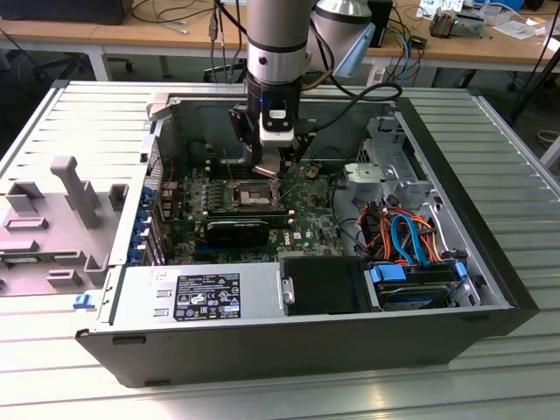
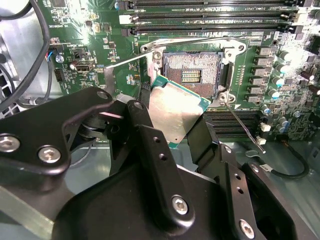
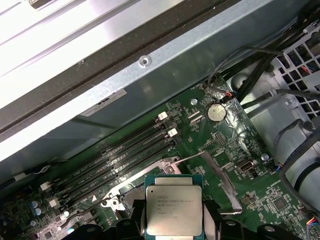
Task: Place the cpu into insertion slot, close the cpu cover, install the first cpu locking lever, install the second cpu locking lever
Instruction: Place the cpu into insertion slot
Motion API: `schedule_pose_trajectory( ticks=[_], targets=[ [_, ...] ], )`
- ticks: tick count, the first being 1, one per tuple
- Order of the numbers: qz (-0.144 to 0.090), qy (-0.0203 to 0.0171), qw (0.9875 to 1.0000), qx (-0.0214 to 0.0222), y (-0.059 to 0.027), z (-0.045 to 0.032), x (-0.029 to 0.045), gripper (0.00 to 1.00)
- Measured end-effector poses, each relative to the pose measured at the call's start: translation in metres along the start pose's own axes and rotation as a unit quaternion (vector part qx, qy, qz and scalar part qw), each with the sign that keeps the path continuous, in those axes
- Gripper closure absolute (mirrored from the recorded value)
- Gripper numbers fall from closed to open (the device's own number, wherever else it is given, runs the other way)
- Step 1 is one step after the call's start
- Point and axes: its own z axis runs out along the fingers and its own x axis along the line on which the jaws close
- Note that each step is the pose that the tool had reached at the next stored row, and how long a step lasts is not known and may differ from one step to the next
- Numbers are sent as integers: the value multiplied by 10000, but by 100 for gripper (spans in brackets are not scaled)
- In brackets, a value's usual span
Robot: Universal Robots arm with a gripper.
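My gripper (image 1: pixel 273 171) hangs inside the open computer case, just above the green board. It is shut on the cpu (image 2: pixel 175 112), a flat square chip with a dull silver top (image 3: pixel 173 209), gripped by two opposite edges between black fingers (image 2: pixel 150 145). The insertion slot (image 2: pixel 192 75) lies open just beyond the chip, its dark pin field bare inside a silvery rim (image 1: pixel 249 194). The cpu cover (image 3: pixel 220 177) stands swung up beside the slot. Two thin locking levers (image 2: pixel 245 127) (image 2: pixel 127 61) stick out free from the slot's corners.
Long black memory slots (image 3: pixel 125 150) run beside the socket. A coin battery (image 3: pixel 216 113) and cables (image 1: pixel 402 232) lie toward the drive bays. A black card (image 1: pixel 236 229) and the power supply (image 1: pixel 201 293) sit nearer the case front. A grey fixture (image 1: pixel 70 197) stands outside.
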Motion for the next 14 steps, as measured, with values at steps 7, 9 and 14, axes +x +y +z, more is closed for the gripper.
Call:
schedule_pose_trajectory(
  ticks=[7,9,14],
  targets=[
    [26,-1,10000,0,0,0,0,46],
    [34,-1,10000,-1,0,0,0,46],
    [60,-2,10000,-1,0,0,0,46]
  ],
)
